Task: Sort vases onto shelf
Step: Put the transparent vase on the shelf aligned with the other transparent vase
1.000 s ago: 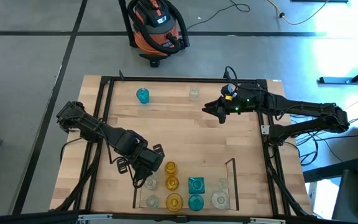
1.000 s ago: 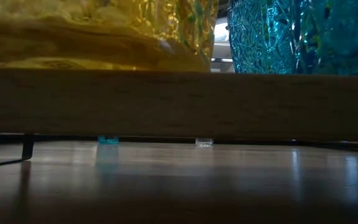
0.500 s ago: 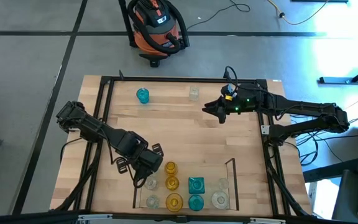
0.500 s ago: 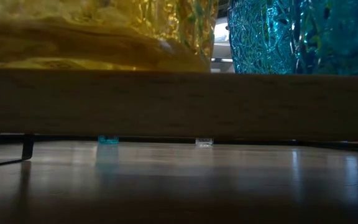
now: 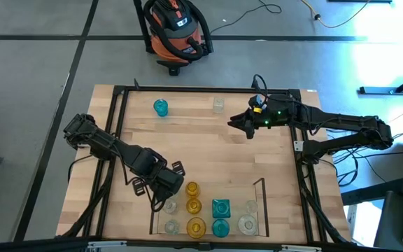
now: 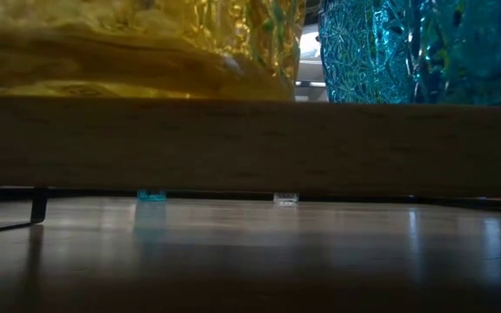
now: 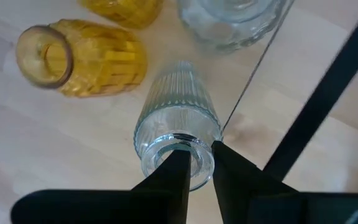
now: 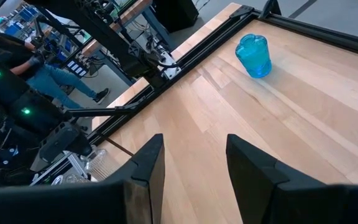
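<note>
The shelf lies at the table's near edge, a wood area inside a thin dark rail. Several clear, amber and teal vases stand on it, among them an amber vase and a teal vase. My left gripper points down at the shelf's left end and is shut on a clear ribbed vase beside the rail. My right gripper hangs open above the far right of the table, touching nothing. A teal vase and a clear vase stand near the far edge. My left gripper pinches the clear vase's mouth rim, one finger inside the mouth and the other outside it. The fingers come from above, pointing down. The vase stays upright below them; whether its base rests on the shelf I cannot tell.
The black frame runs around the tabletop. Bare wood lies across the table's middle between the shelf and the two far vases. In the low view an amber vase and a teal vase fill the top. An orange vacuum stands on the floor beyond.
</note>
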